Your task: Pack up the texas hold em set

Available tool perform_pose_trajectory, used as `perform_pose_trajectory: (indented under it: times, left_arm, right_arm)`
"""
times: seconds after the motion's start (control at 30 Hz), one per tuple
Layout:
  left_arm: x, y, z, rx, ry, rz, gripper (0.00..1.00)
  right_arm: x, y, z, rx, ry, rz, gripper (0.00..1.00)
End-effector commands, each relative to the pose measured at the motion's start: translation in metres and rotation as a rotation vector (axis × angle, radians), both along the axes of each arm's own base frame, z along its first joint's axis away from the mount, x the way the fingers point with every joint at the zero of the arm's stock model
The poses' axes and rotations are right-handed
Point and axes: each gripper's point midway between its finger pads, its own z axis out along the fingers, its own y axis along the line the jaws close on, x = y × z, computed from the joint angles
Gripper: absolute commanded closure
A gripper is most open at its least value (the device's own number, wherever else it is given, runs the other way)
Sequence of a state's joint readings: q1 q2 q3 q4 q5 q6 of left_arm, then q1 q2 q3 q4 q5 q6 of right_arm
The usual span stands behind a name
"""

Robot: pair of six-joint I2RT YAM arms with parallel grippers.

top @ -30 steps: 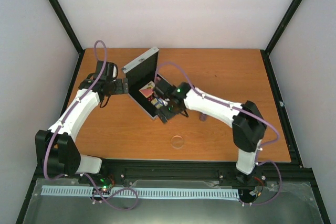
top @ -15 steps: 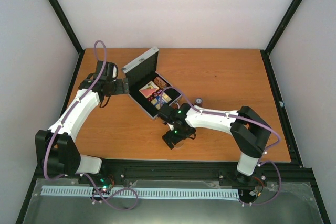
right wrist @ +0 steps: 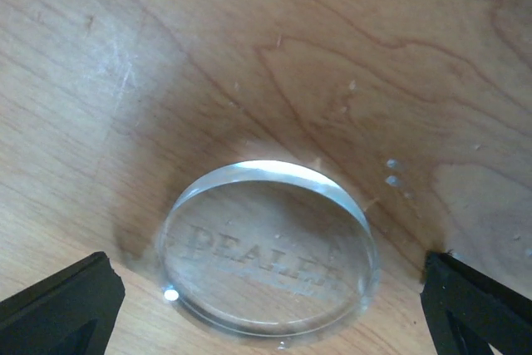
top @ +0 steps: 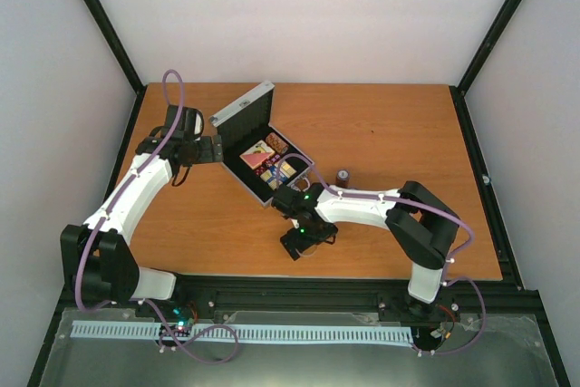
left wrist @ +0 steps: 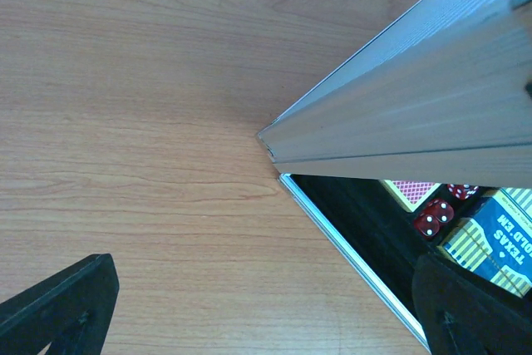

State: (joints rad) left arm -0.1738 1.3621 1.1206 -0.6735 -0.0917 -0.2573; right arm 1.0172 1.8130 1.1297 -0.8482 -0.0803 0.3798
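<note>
From where I stand, the small silver case point(top: 268, 162) lies open on the wooden table point(top: 408, 133), at about 10 o'clock from the table's middle. Its lid point(top: 243, 108) is raised toward 11 o'clock.

Inside the black lining I can make out a red-and-white deck point(left wrist: 411, 191), a blue-and-yellow deck point(left wrist: 489, 240) and some small red dice point(left wrist: 432, 219) between them. The left wrist view shows them under the lid's ribbed edge.

The left gripper point(top: 215, 149) sits at the case's 9 o'clock side, right by the lid's lower corner. Its fingers point(left wrist: 60, 305) are spread wide, gripping nothing. Whether they touch the lid I cannot tell.

The right gripper point(top: 303, 244) is low over the table at about 5 o'clock from the case, close to the near edge. Its jaws are released and spread wide. The clear disc point(right wrist: 266, 248) lies flat on the wood between them, ungripped and with wood showing on either side. The word "DEALER" reads through the disc.

A small dark chip stack point(top: 343, 177) stands alone on the table at about 3 o'clock from the case, apart from both arms.
</note>
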Motion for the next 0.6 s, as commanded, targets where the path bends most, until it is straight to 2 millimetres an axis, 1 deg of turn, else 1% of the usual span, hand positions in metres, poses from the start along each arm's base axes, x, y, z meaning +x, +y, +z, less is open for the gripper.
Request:
perform_pose_trajectory:
  times: [0.0,0.1,0.13,0.3,0.4,0.5,0.57]
  left_arm:
    - [0.0057,-0.0001,0.0142,-0.008,-0.035,-0.007,0.0]
    - [0.0062,0.0007,0.014,-0.005,-0.036,-0.005,0.0]
    - [0.0061,0.0004,0.0137,-0.006,-0.036,-0.005,0.0]
    - [0.0067,0.0003,0.0087,-0.007,-0.025,-0.003,0.0]
    - [0.0073,-0.0003,0.0091,-0.01,-0.027,-0.005,0.0]
    - [0.0073,0.0001,0.0097,-0.007,-0.028,-0.004,0.0]
    - [0.0065,0.0001,0.0091,-0.006,-0.026,-0.006,0.0]
  right_arm:
    - [0.0013,-0.0073,-0.0153,-0.057,-0.012,-0.01,0.0]
    - [0.0024,-0.0109,-0.0142,-0.072,-0.022,-0.004,0.01]
    - [0.0023,-0.0117,-0.0145,-0.077,-0.021,-0.001,0.05]
    - [0.0007,-0.0138,-0.0156,-0.087,-0.013,-0.003,0.29]
    - [0.0003,-0.0117,-0.0147,-0.079,-0.01,-0.01,0.46]
    - [0.0028,-0.0118,-0.0119,-0.086,-0.022,-0.012,0.6]
    - [0.0073,-0.0137,-0.0067,-0.102,-0.043,-0.013,0.69]
